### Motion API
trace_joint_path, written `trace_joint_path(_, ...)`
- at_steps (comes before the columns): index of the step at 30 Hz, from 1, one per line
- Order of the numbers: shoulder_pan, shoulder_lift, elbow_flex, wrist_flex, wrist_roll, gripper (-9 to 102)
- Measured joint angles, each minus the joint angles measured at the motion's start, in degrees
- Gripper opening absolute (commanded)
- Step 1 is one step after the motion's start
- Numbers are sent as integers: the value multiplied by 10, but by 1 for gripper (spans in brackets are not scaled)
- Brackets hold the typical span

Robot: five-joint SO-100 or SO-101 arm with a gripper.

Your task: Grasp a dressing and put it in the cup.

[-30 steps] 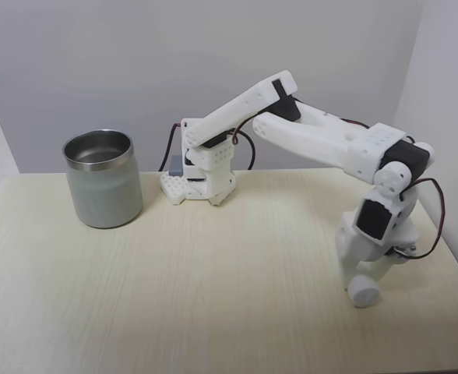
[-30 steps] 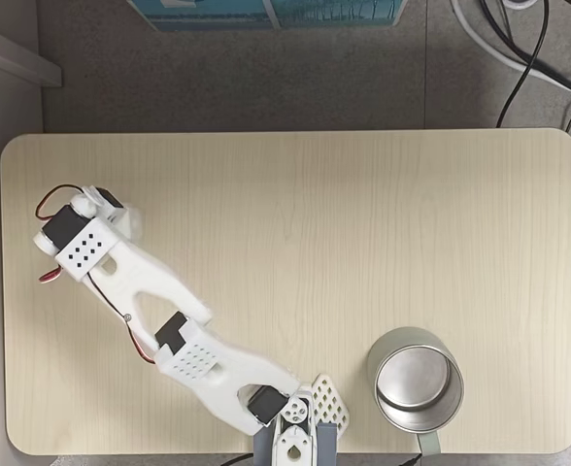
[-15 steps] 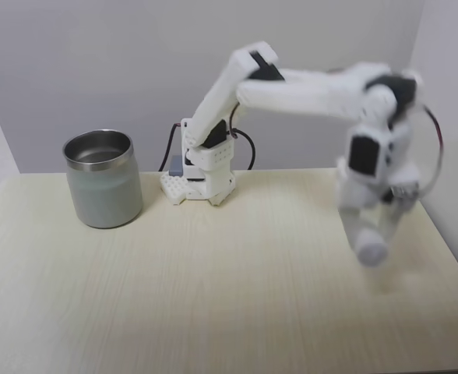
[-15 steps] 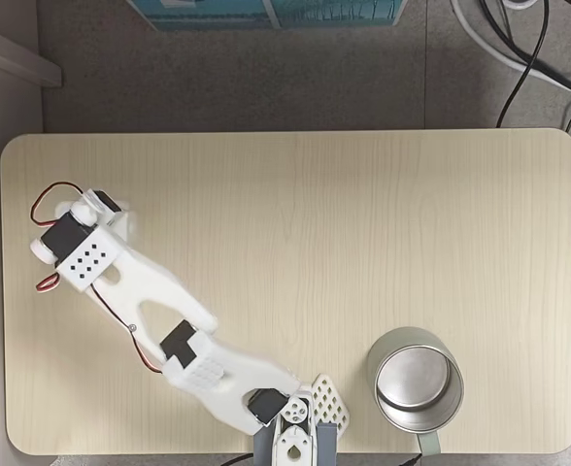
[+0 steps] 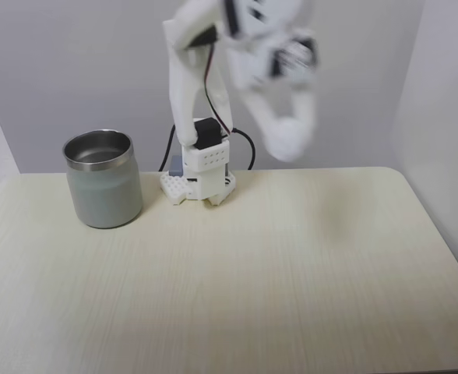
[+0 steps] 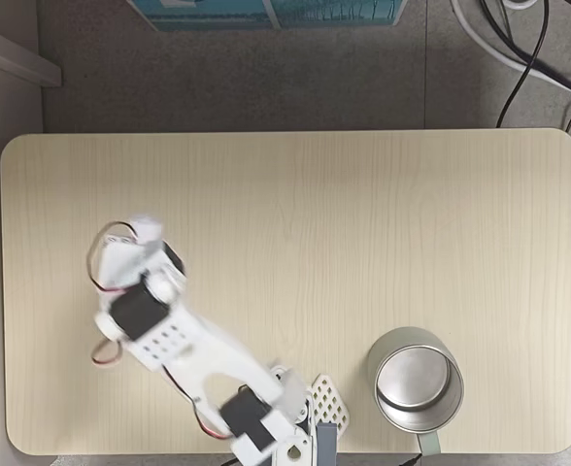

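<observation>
The white two-finger gripper (image 5: 290, 140) hangs blurred high above the pale wooden table (image 5: 237, 280), its fingers closed on the small white cylindrical gauze dressing (image 5: 287, 142). In a fixed view from above, the roll (image 6: 146, 229) shows at the arm's tip, well apart from the wide grey-green steel cup (image 6: 417, 379), which stands upright (image 5: 102, 188) beside the white arm base (image 5: 199, 178).
</observation>
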Motion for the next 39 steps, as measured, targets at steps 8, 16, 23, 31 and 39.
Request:
trace_joint_path(8, 272, -134, -64, 0, 25, 0)
trace_joint_path(16, 535, -122, -85, 1, 69, 0)
trace_joint_path(23, 727, -69, -140, 1, 19, 0)
trace_joint_path(31, 912, -49, -225, 1, -123, 0)
trace_joint_path(39, 1054, -50, -253, 1, -242, 0)
